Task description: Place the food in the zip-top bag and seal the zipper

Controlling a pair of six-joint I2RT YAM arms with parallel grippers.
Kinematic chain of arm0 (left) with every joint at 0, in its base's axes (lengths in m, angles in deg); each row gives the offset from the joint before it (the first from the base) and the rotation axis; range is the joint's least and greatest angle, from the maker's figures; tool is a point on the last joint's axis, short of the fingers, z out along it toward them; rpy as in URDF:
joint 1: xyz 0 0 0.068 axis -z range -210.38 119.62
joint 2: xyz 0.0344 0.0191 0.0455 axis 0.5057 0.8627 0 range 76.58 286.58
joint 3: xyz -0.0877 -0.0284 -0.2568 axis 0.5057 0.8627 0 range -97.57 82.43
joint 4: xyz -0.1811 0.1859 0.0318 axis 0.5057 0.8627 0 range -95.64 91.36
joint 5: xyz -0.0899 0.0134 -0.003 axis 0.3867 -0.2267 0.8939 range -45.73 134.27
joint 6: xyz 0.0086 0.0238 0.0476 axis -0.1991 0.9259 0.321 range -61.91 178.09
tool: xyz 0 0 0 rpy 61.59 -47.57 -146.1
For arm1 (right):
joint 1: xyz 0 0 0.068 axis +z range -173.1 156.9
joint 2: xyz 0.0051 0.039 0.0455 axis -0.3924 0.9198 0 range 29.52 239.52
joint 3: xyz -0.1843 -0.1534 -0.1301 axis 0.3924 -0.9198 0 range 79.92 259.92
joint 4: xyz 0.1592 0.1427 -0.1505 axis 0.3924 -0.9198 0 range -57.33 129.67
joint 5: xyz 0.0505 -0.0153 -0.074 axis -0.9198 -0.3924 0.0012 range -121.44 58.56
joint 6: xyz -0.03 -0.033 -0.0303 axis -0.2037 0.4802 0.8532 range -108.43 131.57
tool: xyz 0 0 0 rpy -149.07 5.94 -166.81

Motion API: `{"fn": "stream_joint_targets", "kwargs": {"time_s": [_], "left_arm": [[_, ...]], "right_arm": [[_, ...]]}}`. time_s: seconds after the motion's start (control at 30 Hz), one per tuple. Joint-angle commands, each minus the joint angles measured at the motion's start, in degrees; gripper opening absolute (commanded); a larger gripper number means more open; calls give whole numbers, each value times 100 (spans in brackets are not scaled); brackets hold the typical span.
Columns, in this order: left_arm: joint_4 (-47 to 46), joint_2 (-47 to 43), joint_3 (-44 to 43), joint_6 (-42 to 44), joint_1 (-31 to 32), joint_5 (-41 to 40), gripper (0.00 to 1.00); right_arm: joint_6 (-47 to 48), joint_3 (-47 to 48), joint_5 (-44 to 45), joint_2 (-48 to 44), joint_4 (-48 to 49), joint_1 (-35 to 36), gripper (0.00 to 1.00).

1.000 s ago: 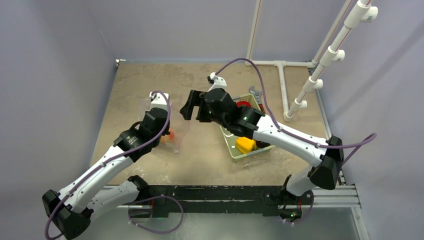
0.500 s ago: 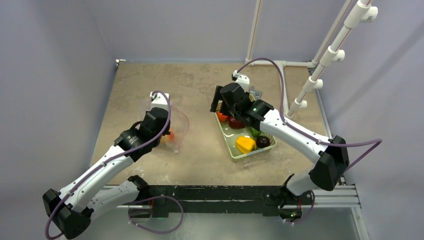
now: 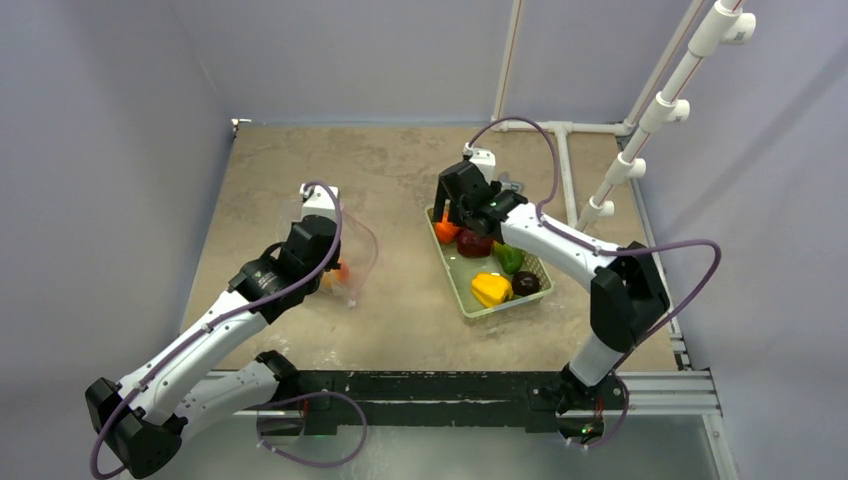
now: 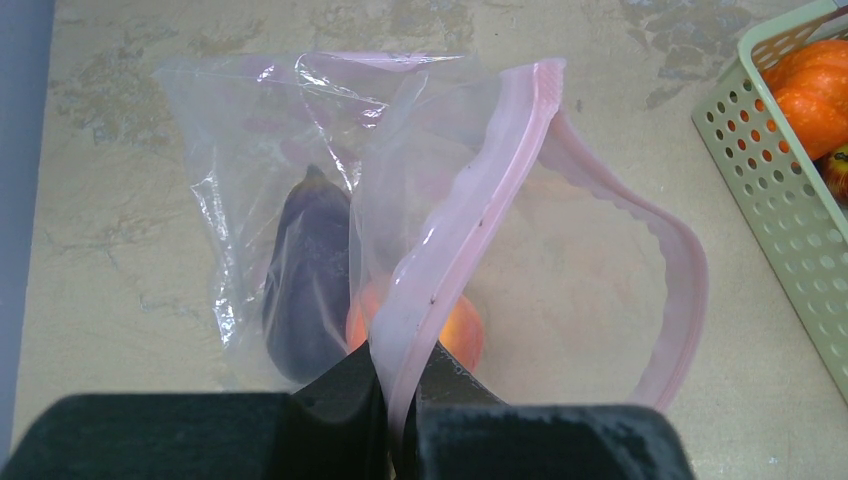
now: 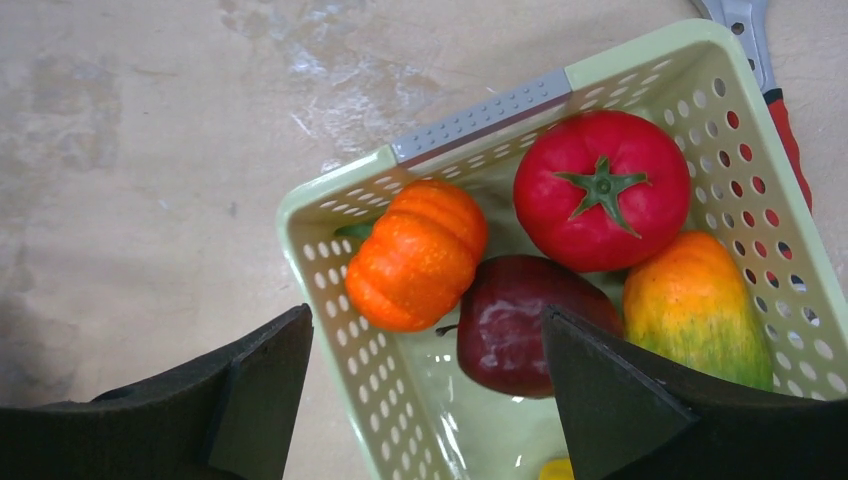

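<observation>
Next pick pending: right gripper (image 5: 425, 320) hangs wide open over the basket (image 5: 480, 115) — left gripper (image 4: 395, 400) pinches the zipper (image 4: 470, 210).
The bag (image 4: 560, 300) lies on the table (image 5: 150, 150) left of the basket, mouth held agape, with eggplant (image 4: 310, 270) and peach (image 4: 460, 330) inside. Risks: a finger could catch the basket wall beside the orange (image 5: 415, 255), or round fruit could roll from the pinch — and the thin lip could slip, letting the mouth sag shut. Mottled tan table, plain lavender walls (image 3: 350, 60), white pipes (image 3: 640, 130) at far right.

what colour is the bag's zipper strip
The zipper is pale pink, clearest in the left wrist view.
</observation>
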Motion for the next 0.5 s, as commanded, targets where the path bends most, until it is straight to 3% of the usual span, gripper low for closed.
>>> {"fn": "stream_joint_targets", "kwargs": {"time_s": [0.0,0.47], "left_arm": [[-186,-70,12,44,-22,-97,0],[-174,-101,14,37,-18,-115,0]], "right_arm": [[345,192,13,178,355,-179,86],[620,444,-369,873,696,-310,89]]}}
